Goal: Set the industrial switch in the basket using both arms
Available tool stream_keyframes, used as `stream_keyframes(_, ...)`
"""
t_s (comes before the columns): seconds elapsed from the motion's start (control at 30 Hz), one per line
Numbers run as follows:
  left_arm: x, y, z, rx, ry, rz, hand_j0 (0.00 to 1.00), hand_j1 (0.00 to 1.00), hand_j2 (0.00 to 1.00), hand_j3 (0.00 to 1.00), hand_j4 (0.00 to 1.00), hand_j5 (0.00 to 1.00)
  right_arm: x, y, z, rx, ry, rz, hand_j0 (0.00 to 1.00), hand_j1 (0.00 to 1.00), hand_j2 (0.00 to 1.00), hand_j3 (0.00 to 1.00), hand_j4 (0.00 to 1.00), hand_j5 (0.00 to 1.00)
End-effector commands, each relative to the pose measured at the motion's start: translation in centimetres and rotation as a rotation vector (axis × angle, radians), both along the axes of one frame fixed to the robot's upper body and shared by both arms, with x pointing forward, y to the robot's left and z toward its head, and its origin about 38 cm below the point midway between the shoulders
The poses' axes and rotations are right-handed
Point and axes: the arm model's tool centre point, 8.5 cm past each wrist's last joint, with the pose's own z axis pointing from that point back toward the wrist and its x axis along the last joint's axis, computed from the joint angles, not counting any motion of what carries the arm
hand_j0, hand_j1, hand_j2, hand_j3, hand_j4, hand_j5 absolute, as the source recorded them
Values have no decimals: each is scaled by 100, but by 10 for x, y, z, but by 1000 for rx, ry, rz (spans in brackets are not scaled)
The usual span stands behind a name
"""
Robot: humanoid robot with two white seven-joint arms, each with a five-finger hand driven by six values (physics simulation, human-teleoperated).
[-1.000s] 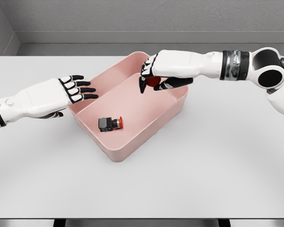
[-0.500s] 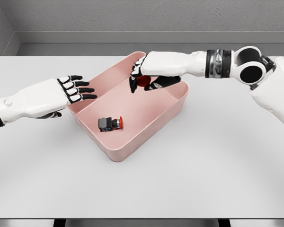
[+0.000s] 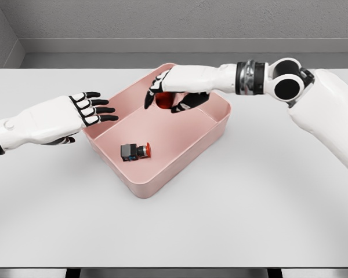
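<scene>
One industrial switch [image 3: 136, 152] already lies in the pink basket [image 3: 216, 130] — the right hand [image 3: 168, 95] grips a second red switch [image 3: 162, 99] above it, unreleased, left hand [image 3: 91, 108] spread empty beside the rim.

A basket [image 3: 180, 159] is set in the middle of the table [image 3: 267, 202]. A switch [image 3: 134, 152] is seen inside it, near the front left wall. A second switch [image 3: 163, 99] is held above the back part.

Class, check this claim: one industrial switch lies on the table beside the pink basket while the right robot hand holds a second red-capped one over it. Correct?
Not quite. The head view shows the industrial switch lying inside the pink basket, on its floor, not on the table beside it. The rest stands: the right robot hand holds a second red-capped one over the basket.
</scene>
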Motion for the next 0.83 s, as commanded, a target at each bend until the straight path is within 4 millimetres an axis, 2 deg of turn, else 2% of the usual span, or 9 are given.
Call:
stream_keyframes(0.0,0,0,1,-5,2,1,100,100,100,100,100,100,3,0,-1,9,7,-11,100,100,100,100,100,100)
stream_keyframes(0.2,0,1,1,-4,0,2,100,100,100,100,100,100,3,-5,2,6,-2,-18,100,100,100,100,100,100)
stream_keyframes(0.4,0,3,2,-2,0,5,100,100,100,100,100,100,13,-97,22,-19,-40,-187,100,100,100,100,100,100)
stream_keyframes(0.47,0,4,4,-1,-2,7,100,100,100,100,100,100,13,-117,27,2,-44,-231,100,100,100,100,100,100)
stream_keyframes(0.53,0,6,4,11,-1,10,100,100,100,100,100,100,13,-128,30,18,-35,-248,100,100,100,100,100,100)
stream_keyframes(0.73,1,10,3,15,3,21,100,100,100,100,100,100,4,-182,21,-3,8,-343,100,100,100,100,100,100)
stream_keyframes(0.8,1,11,2,14,7,23,100,100,100,100,100,100,-1,-200,15,46,27,-387,100,100,100,100,100,100)
